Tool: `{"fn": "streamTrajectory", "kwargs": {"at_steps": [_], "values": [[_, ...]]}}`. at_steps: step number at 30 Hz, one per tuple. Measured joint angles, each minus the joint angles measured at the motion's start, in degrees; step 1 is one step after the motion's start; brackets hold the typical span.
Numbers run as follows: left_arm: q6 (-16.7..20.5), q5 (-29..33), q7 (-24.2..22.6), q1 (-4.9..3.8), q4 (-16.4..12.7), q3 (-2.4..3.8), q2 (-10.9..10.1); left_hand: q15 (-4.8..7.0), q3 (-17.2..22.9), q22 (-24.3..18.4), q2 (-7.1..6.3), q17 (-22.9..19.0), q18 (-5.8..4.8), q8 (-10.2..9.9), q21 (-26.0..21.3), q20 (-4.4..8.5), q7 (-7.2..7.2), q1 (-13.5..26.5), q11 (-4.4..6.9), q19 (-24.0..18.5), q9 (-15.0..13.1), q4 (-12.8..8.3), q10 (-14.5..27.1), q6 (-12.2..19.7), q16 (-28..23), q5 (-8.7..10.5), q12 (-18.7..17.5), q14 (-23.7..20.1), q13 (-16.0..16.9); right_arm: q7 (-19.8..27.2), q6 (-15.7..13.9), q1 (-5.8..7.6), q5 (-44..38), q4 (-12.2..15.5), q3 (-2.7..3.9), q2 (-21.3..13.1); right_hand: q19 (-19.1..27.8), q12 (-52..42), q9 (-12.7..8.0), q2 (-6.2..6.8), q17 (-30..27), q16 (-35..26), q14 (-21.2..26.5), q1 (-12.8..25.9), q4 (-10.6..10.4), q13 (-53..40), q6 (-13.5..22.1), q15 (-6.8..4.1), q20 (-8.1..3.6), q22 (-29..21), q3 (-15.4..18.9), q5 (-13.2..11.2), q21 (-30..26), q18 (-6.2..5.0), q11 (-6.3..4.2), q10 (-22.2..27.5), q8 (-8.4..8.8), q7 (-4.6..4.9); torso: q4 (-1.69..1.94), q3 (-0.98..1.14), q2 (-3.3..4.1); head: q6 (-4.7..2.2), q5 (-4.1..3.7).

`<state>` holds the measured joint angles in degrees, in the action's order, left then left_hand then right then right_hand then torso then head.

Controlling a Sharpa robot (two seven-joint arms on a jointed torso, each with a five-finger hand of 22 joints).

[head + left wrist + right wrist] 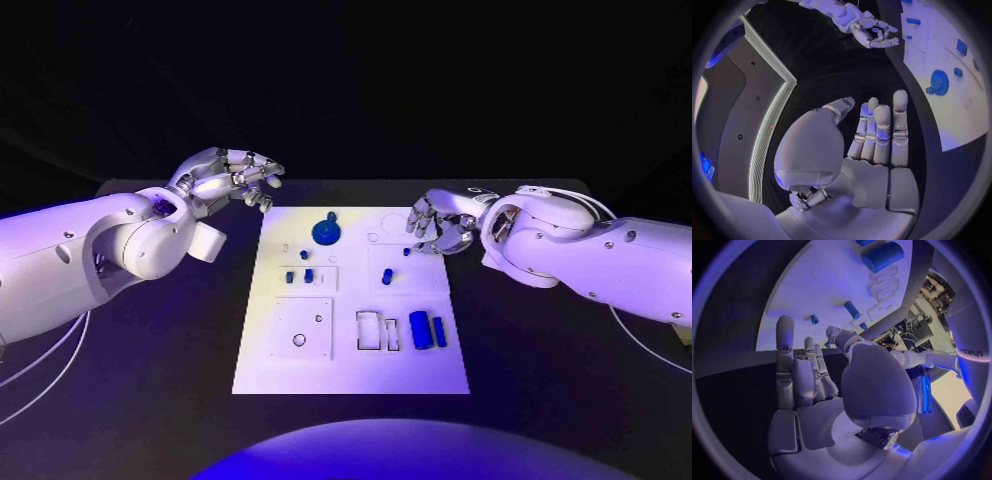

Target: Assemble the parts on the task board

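White task board (346, 370) lying lengthwise away from the robot, between both hands. Left hand (228, 180) off the board's far left corner, fingers apart, holding nothing. Right hand (440, 222) over the board's far right edge, fingers loosely curled, empty. Round blue part (327, 232) between the hands. Long blue cylinder (420, 329) nearer the robot than the right hand, long axis pointing along the board's length, thin blue bar (440, 331) just beside it, parallel.

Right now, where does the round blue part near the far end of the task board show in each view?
Head view: round blue part lies on the task board, near its far edge, between the two hands.
Left wrist view: it shows on the board beyond the left hand.
Right wrist view: I cannot pick it out.
Shared landmark: the white task board.
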<state>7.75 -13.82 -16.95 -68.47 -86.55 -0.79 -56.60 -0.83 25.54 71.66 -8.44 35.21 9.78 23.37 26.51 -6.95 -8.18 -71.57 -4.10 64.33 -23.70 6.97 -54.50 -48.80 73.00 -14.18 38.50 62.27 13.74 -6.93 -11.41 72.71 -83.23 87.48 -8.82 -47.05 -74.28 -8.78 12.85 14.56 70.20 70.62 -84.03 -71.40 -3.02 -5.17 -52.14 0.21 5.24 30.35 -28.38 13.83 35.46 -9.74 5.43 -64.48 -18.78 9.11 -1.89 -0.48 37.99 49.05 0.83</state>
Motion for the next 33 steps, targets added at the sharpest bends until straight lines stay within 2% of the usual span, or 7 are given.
{"fn": "streamTrajectory", "kwargs": {"at_steps": [3, 6, 10, 16, 21, 26, 33], "values": [[0.52, 1.54, -0.53, 0.02, -0.47, -0.01, 0.02, -0.08, -0.16, -0.23, -0.19, 0.29, -0.01, -0.12, 0.00, -0.02, -0.22, -0.19, 0.00, 0.40, 0.00, 0.16, 0.00, 0.39, 0.00, 0.00, -0.08, 0.32, -0.07, -1.07, 0.15, -0.07, -1.95, -0.13, -0.13, 0.58, 0.01, 0.42, 0.11, 0.00, 0.70, 1.23, 0.00, 0.00, 0.23, -0.05, -0.09, 0.00, 0.01, 1.70, 0.25, 0.00, 1.56, 0.00, 0.51, 0.52, 0.31, 0.08, -0.01, -0.01, 0.00, -0.01, 0.10], [1.06, 3.07, -1.15, 0.01, -0.91, -0.01, 0.08, 0.00, -0.16, -0.32, -0.18, 0.32, 0.00, -0.12, -0.23, -0.02, -0.22, -0.19, 0.00, 0.39, 0.00, 0.16, 0.00, 0.38, 0.00, 0.00, -0.08, 0.39, -0.07, -1.98, 0.27, -0.33, -3.56, -0.21, -0.31, 1.32, 0.20, 0.85, 0.11, -0.32, 1.53, 2.51, 0.00, -0.35, 0.22, -0.10, -0.09, 0.41, 0.21, 2.77, 0.53, 0.36, 2.60, 0.00, 0.40, 1.03, 0.68, 0.09, -0.05, 0.01, 0.00, -0.08, 0.32], [1.66, 4.52, -1.89, 0.01, -1.33, -0.02, 0.11, -0.01, -0.16, -0.44, -0.41, 0.00, -0.01, -0.12, -0.38, -0.02, -0.22, -0.42, 0.00, 0.39, 0.00, 0.16, 0.00, 0.38, 0.00, 0.00, -0.08, 0.39, -0.15, -2.95, 0.30, -0.76, -5.12, -0.42, -0.46, 2.03, 0.51, 1.14, 0.25, -0.23, 1.69, 2.84, 0.00, -0.85, 0.24, -0.09, -0.22, 0.41, 0.51, 3.29, 0.56, 0.36, 2.88, -0.01, 0.66, 1.38, 0.68, 0.21, -0.02, 0.02, 0.01, -0.09, 0.36], [2.30, 5.88, -2.65, 0.00, -1.60, -0.03, 0.12, -0.01, -0.16, -0.76, -0.63, -0.19, -0.01, -0.12, -0.83, -0.02, -0.22, -0.64, -0.01, 0.39, 0.01, 0.16, 0.01, 0.38, -0.24, 0.00, -0.35, 0.39, -0.24, -4.25, 0.32, -1.26, -6.70, -0.99, -0.60, 2.89, 0.51, 1.15, 0.52, -0.83, 2.27, 3.89, 0.00, -1.45, 0.24, -0.27, -0.50, 0.41, 0.51, 4.75, 0.56, 0.36, 4.32, -0.01, 0.50, 1.54, 0.68, 0.49, 0.01, 0.03, 0.02, 0.20, 0.64], [2.64, 6.46, -3.03, 0.00, -1.73, -0.03, 0.20, -0.01, -0.16, -0.82, -0.63, -0.27, -0.02, -0.12, -0.82, -0.02, -0.22, -0.64, -0.14, 0.39, 0.01, 0.15, 0.15, 0.38, -0.24, 0.00, -0.35, 0.39, -0.31, -4.94, 0.42, -1.80, -7.44, -1.51, -0.69, 3.58, 0.51, 1.15, 0.78, -1.37, 2.77, 4.80, 0.00, -2.46, 0.75, -0.38, -1.20, 0.41, 0.51, 6.32, -0.29, 0.36, 5.83, -0.01, 0.50, 1.54, 0.68, 0.19, 0.00, 0.04, 0.02, 0.33, 0.82], [2.80, 6.71, -3.22, 0.00, -1.79, -0.03, 0.33, -0.01, -0.16, -0.94, -0.63, -0.38, -0.02, -0.12, -1.05, -0.02, -0.22, -0.65, -0.22, 0.39, 0.01, 0.15, 0.24, 0.37, -0.30, -0.04, -0.35, 0.39, -0.37, -5.32, 0.49, -2.27, -7.86, -1.90, -0.73, 4.16, 0.95, 1.15, 1.11, -1.89, 2.86, 5.25, 0.00, -2.98, 1.16, -0.39, -1.60, 0.41, 0.51, 7.92, -2.15, -0.72, 7.18, -0.01, 0.51, 1.54, 0.90, 0.21, -0.01, 0.07, 0.02, 0.57, 1.01], [2.81, 6.67, -3.23, 0.00, -1.72, -0.04, 0.54, -0.01, 0.00, -1.02, -0.38, -0.54, -0.03, -0.12, -1.05, -0.02, -0.21, -0.90, -0.22, 0.39, 0.01, 0.31, 0.23, 0.37, -0.47, -0.26, -0.35, 0.39, -0.43, -5.62, 0.47, -2.89, -8.20, -2.82, -0.76, 4.97, 0.95, 1.15, 1.31, -1.88, 2.86, 5.64, 0.00, -2.97, 1.25, -0.38, -1.99, 0.41, 0.51, 8.92, -3.26, -1.32, 7.98, -0.01, 0.51, 1.54, 0.90, 0.21, -0.06, 0.10, 0.02, 0.78, 1.15]]}}
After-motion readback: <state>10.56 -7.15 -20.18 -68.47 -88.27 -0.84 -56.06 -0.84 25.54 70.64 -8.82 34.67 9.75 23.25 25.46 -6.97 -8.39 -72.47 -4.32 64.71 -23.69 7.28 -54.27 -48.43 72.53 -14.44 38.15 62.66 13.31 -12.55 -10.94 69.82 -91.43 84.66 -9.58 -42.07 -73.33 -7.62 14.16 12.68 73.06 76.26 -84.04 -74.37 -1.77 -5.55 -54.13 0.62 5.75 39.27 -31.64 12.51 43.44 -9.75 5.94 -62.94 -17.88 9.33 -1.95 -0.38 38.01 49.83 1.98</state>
